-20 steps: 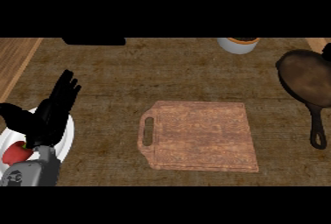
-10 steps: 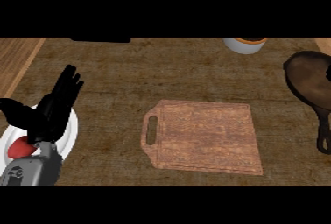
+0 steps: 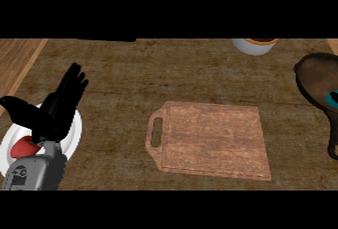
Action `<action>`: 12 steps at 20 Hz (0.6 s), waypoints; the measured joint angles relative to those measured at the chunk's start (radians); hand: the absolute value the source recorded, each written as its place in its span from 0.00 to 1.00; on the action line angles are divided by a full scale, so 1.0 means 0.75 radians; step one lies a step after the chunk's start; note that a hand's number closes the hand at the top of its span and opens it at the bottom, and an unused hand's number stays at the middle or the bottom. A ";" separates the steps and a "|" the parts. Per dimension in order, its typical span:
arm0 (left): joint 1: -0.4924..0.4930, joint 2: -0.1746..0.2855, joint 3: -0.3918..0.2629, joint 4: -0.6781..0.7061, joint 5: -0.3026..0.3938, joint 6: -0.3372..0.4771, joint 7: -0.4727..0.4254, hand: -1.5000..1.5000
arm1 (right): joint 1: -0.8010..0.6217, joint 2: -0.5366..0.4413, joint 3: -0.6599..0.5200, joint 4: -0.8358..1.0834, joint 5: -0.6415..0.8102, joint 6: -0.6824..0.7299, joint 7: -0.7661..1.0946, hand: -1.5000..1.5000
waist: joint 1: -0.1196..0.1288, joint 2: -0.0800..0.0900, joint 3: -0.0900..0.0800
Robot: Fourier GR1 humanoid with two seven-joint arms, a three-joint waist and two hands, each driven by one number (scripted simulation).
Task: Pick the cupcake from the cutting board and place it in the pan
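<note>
Cupcake: you cannot pick it out for certain. A small teal patch shows at the view's right edge, over the pan, and the frame cuts it off.
Pan: dark, at the right edge and partly out of view. Its handle runs down toward the lower right.
Cutting board: at the centre, slightly turned, with its handle slot on the left side. A strip of counter lies between its right edge and the pan's handle.
Open room: you have wide counter between the board's left edge and the left hand, and more above the board up to the cup.
Left hand: at the lower left, fingers straight and pointing up the view, thumb spread to the left, holding nothing.
Plate: white, lying under the left hand. A red thing sits on it just beside the wrist.
Cup: white with brown inside, at the top edge and well apart from the board, near the pan's upper left.
Wooden strip: lighter wood along the counter's upper left border.
</note>
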 measured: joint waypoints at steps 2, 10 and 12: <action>-0.012 -0.002 0.009 0.014 0.004 0.003 -0.006 0.50 | 0.012 -0.004 -0.024 0.018 -0.026 0.030 -0.028 0.00 | -0.002 0.001 0.001; -0.005 0.008 0.026 0.016 0.013 -0.001 0.005 0.50 | 0.054 -0.010 -0.215 -0.025 -0.236 0.046 -0.276 0.00 | -0.022 -0.010 0.003; -0.007 0.006 0.026 0.007 0.005 0.013 0.016 0.50 | 0.065 -0.023 -0.286 -0.037 -0.316 0.077 -0.342 0.00 | -0.032 -0.014 0.002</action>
